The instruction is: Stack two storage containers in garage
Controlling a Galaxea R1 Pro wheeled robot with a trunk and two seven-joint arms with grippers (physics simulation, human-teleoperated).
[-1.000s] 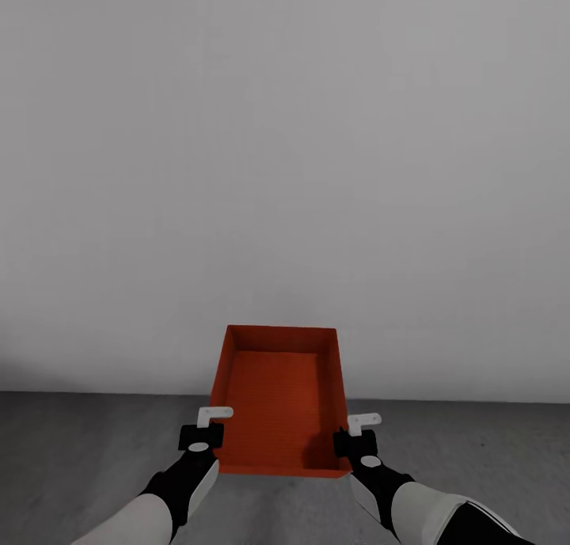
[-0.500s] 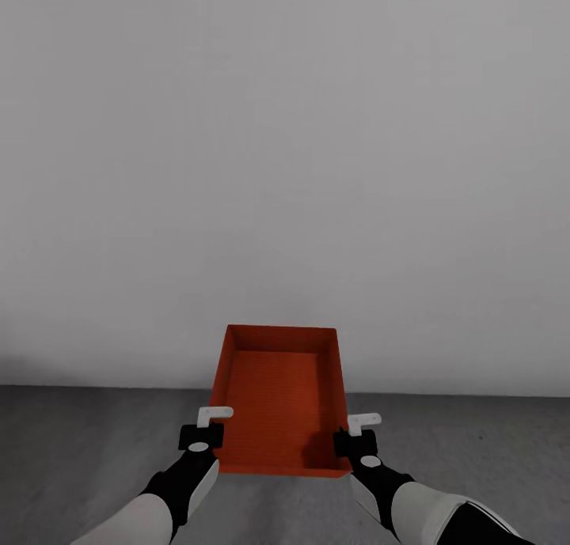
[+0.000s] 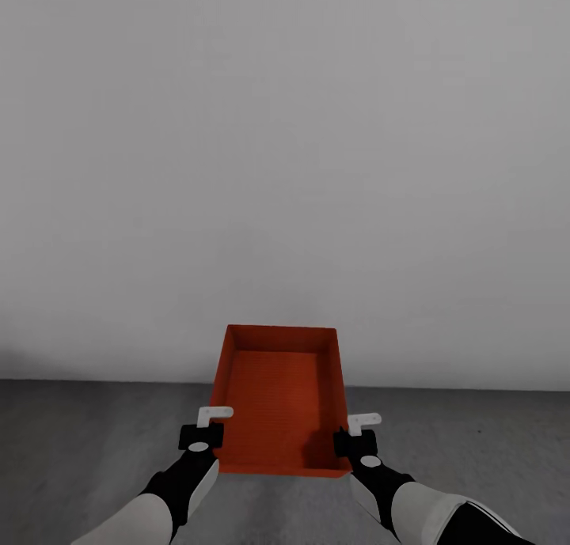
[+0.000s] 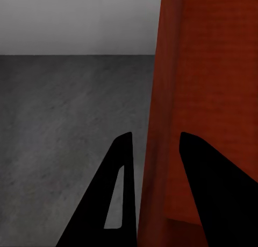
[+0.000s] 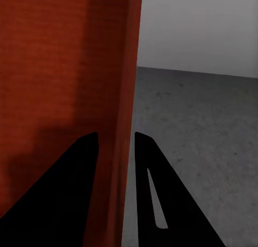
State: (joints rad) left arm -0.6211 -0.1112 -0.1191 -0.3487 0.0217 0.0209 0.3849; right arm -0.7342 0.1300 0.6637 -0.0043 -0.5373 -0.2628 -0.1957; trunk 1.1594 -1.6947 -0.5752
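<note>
1. Dark grey mottled concrete floor [image 3: 87, 434] underfoot, meeting a plain white-grey wall [image 3: 285, 149] close ahead.
2. Orange-red storage container [image 3: 279, 403], open side up and empty, carried level above the floor between both arms, in front of the wall.
3. Left gripper [image 3: 207, 430] pinching the container's left side wall, one finger inside, one outside.
4. Right gripper [image 3: 355, 436] clamped likewise on the right side wall, astride its rim.

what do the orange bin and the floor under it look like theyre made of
Storage container: probably moulded plastic, matte; uniform orange-red walls with a faint fine ribbing and no shine. It is a simulator render, so this stays a guess.
Floor: looks like bare concrete, rough and dull; dark grey, mottled, without seams or gloss.
</note>
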